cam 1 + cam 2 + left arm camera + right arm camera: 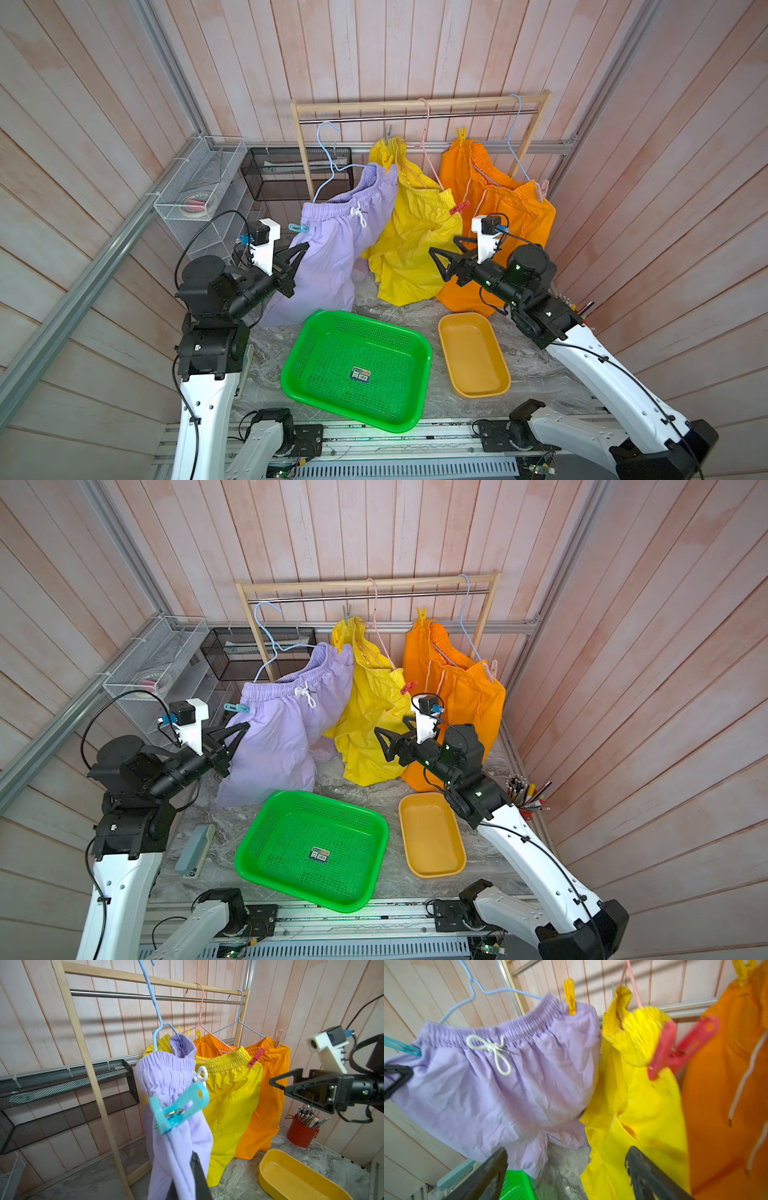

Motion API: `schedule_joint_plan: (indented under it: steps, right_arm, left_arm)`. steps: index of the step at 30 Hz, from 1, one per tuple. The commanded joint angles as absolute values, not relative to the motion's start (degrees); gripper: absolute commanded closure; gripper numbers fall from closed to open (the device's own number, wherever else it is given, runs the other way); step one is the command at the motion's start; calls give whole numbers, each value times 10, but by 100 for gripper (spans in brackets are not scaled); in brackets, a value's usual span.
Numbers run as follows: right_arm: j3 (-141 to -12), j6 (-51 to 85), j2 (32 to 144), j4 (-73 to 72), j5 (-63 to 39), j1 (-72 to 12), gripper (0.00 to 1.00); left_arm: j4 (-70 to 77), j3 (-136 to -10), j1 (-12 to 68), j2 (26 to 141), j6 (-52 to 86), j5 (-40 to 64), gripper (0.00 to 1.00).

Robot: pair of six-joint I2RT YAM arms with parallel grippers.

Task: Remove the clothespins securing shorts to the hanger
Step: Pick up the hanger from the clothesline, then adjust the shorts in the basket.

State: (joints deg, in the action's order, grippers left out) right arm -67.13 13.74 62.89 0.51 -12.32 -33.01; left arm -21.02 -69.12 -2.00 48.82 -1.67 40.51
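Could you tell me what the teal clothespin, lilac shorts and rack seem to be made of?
Teal clothespin: glossy, slightly translucent plastic, with a metal spring ring. Lilac shorts: thin matte fabric, creased, probably woven. Rack: seemingly bare pale wood, faint grain.

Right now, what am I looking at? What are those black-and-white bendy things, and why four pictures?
Those are two robot arms, each ending in a pinching tool. Two pictures look down from cameras above; the other two come from small cameras on the arms' wrists. The lilac shorts, yellow shorts and orange shorts are on hangers, the last two at a wooden rack, all held by clothespins like the teal clothespin and the red clothespin. On the table sit a green basket and a yellow tub. The left tool looks pinched shut on the lilac shorts' edge; the right tool is open, holding nothing.
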Motion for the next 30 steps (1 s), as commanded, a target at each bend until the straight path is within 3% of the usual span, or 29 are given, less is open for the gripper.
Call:
schedule_joint_plan:
  steps: [1,12,30]
  right_arm:
    - [-739,119,662,12,-148,-344,12]
    - [-930,130,806,29,-240,-358,28]
    - [-1073,112,980,26,-338,-398,47]
  left_arm:
    - [-191,-675,-22,465,-1,457,100]
    - [-225,-621,-21,432,-11,514,100]
    - [-204,-542,3,407,-12,555,100]
